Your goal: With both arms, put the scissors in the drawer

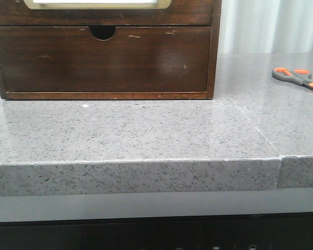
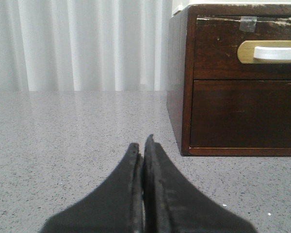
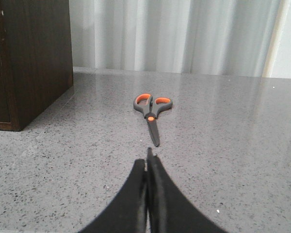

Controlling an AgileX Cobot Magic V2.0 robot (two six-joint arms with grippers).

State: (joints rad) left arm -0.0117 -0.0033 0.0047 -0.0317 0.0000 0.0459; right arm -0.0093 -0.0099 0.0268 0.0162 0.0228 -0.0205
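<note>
The scissors [image 1: 297, 77] with dark grey handles and orange-lined loops lie flat on the grey counter at the far right; in the right wrist view the scissors [image 3: 153, 112] lie just ahead of my right gripper [image 3: 147, 160], blade tips toward it. The right gripper is shut and empty, a short way from the blade tip. The drawer with the white, tan-rimmed panel [image 1: 96, 5] is the upper one of the dark wooden cabinet and is closed; it also shows in the left wrist view [image 2: 247, 48]. My left gripper [image 2: 141, 144] is shut and empty, low over the counter left of the cabinet.
A plain lower drawer front with a semicircular notch [image 1: 103, 32] sits below, closed. The cabinet side [image 3: 36, 58] stands left of the scissors. The grey speckled counter [image 1: 146, 130] has a front edge and a seam at the right. White curtains hang behind.
</note>
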